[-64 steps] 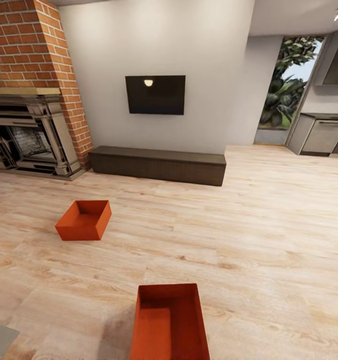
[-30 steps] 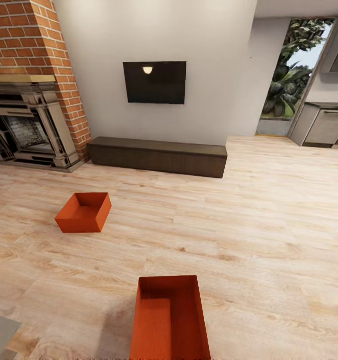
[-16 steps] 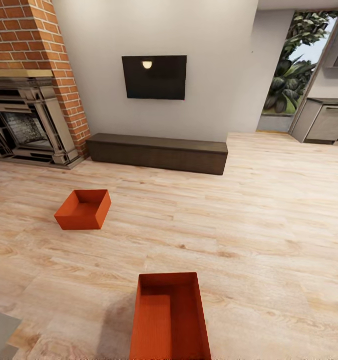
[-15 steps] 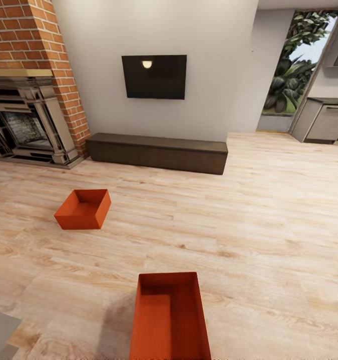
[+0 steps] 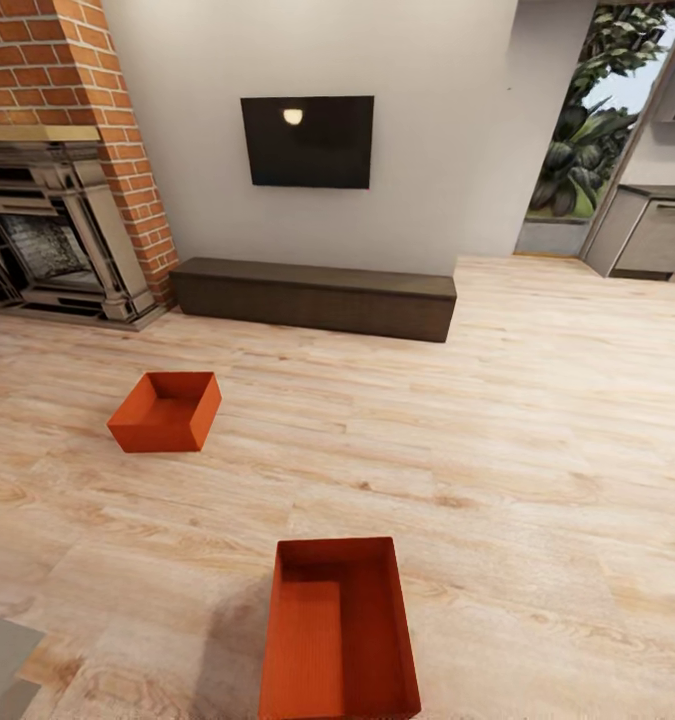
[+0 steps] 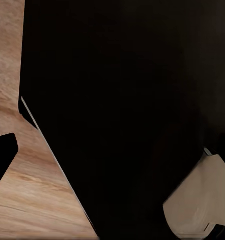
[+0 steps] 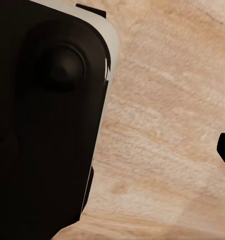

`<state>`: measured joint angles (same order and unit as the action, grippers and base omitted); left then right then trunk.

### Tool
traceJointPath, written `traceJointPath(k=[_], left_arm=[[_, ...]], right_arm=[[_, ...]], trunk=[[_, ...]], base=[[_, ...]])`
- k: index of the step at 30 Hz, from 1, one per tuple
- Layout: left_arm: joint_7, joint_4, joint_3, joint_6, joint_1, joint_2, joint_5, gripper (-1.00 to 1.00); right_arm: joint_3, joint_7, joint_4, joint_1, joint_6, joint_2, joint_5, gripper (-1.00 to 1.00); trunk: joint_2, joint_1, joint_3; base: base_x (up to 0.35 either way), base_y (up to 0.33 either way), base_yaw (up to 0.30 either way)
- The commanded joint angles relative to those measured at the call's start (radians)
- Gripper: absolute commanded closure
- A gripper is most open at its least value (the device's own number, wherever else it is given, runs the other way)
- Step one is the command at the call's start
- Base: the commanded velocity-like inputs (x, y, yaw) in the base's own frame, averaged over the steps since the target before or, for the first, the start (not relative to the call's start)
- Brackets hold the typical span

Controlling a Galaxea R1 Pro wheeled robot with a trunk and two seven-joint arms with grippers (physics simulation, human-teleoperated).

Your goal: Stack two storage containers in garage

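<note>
Two orange-red storage containers sit open side up on the light wood plank floor [image 5: 537, 420] of the living room, well apart from each other. The nearer container [image 5: 339, 630] lies right below my head camera with its long side running away from me, its near end cut off by the lower edge of the picture; its inside is bare. The farther container [image 5: 165, 411] rests off to my left, turned a little askew, on the stretch of planks between me and the red brick fireplace [image 5: 52, 160]. Along the white wall ahead runs a low dark wooden bench [image 5: 314, 297], its left end near the fireplace's brick pillar, and above it hangs a black wall TV [image 5: 307, 141] with a small lamp reflected in its screen. At the far right a tall glazed opening [image 5: 587, 130] shows green plants outside, with grey cabinets [image 5: 657, 230] beside it. A grey corner of something shows at the lower left of my head view; I cannot tell what it is. My left wrist camera [image 6: 47, 200] and my right wrist camera [image 7: 162, 150] both look past dark casing at wood planks. Whether my pincers are spread or closed, I cannot tell.
</note>
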<state>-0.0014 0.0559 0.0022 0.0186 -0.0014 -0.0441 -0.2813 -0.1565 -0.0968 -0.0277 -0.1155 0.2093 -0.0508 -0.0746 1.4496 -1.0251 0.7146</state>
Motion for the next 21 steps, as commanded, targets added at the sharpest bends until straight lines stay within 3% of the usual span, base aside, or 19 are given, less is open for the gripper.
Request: traceJointPath(k=[1, 21], left_arm=[[0.000, -0.002, 0.000, 0.002, 0.000, 0.000, -0.006, -1.00], [0.004, -0.005, 0.004, 0.002, 0.000, 0.006, -0.008, -1.00]], right_arm=[[-0.004, -0.006, -0.003, -0.001, 0.004, 0.000, -0.007, -1.00], [-0.008, -0.005, -0.003, -0.001, 0.003, 0.001, -0.011, -1.00]], trunk=[[0.000, 0.000, 0.002], [0.000, 0.000, 0.034]], base=[[0.000, 0.000, 0.000], [0.000, 0.000, 0.000]])
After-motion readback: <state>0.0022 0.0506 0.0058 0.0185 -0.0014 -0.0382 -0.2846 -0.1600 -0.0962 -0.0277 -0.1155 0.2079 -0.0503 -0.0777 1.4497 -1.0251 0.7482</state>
